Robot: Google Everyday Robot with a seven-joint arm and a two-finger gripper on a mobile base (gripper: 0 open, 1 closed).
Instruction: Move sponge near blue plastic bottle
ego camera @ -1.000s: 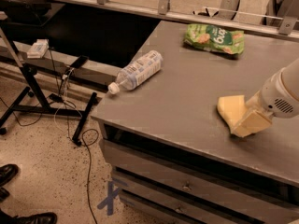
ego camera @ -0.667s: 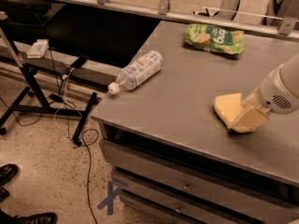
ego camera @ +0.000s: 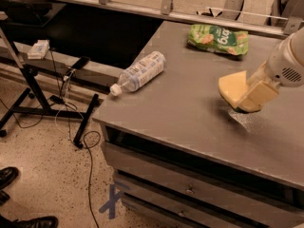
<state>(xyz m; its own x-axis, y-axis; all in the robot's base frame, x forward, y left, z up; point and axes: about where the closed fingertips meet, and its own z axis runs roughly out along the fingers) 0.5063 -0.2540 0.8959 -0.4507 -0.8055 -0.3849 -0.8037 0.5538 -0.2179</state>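
Observation:
The pale yellow sponge (ego camera: pixel 232 88) is at the right of the grey table, held in my gripper (ego camera: pixel 251 98) and lifted slightly off the surface, with a shadow under it. The gripper reaches in from the right edge on a white arm, and its yellowish fingers are shut on the sponge's right side. The blue plastic bottle (ego camera: pixel 140 72) lies on its side near the table's left edge, white cap pointing to the front left. The sponge is well to the right of the bottle.
A green snack bag (ego camera: pixel 218 39) lies at the back of the table (ego camera: pixel 180 113). Drawers run along the table's front. To the left stands a black stand with cables and a small white device (ego camera: pixel 39 49). Black shoes (ego camera: pixel 9 177) show at the bottom left.
The gripper has lifted the sponge and carried it a little up and to the left, towards the bottle. The bottle and bag have not moved.

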